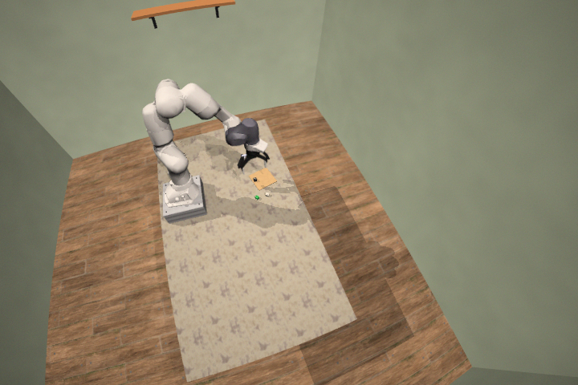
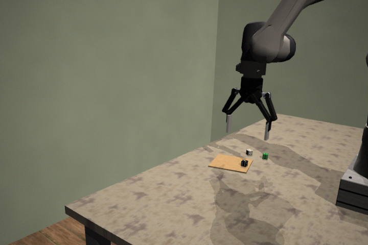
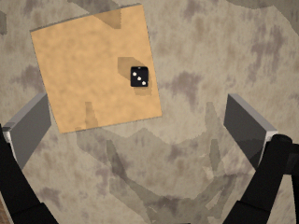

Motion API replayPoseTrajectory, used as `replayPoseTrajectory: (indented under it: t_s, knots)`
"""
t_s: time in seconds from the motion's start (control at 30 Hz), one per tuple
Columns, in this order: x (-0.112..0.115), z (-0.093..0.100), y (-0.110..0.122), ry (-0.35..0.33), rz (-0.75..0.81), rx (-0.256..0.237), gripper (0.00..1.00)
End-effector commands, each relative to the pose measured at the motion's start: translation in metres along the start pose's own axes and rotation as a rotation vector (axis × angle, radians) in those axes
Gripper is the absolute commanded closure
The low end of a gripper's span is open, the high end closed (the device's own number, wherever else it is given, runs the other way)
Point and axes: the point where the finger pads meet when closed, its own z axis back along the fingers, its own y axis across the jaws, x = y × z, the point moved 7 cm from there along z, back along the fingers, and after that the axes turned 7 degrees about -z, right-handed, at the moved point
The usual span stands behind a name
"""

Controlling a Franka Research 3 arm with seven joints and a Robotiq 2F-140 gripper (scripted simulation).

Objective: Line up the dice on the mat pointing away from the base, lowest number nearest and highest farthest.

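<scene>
black die (image 1: pixel 254 179) (image 2: pixel 244 163) (image 3: pixel 139 77): on the mat (image 1: pixel 266 176) (image 2: pixel 229 163) (image 3: pixel 95 70), right of centre in the wrist view, three up
green and white dice (image 1: pixel 256 197) (image 2: pixel 265 155): off it, lower centre up top; numbers too tiny for me
claw (image 1: pixel 254 169) (image 2: pixel 247 136) (image 3: pixel 137 109): spread, nothing held
left: two dice

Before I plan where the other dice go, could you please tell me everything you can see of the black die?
The black die is a small cube with white pips, plastic by its look. Its top shows three pips in a diagonal row. It lies flat, fully on the mat, near the edge toward the robot's base. Only the mat touches it.
</scene>
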Motion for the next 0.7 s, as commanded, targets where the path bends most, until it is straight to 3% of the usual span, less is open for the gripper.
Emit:
replayPoseTrajectory:
  t_s: [0.0,0.2,0.3,0.67]
  knots:
    - [0.001,0.0,0.001,0.001,-0.013,0.003,0.0]
    - [-0.001,0.0,0.0,0.0,-0.012,0.001,0.0]
    - [-0.021,-0.003,0.0,-0.001,-0.195,0.002,0.0]
    - [-0.048,-0.007,0.002,-0.001,-0.438,0.004,0.0]
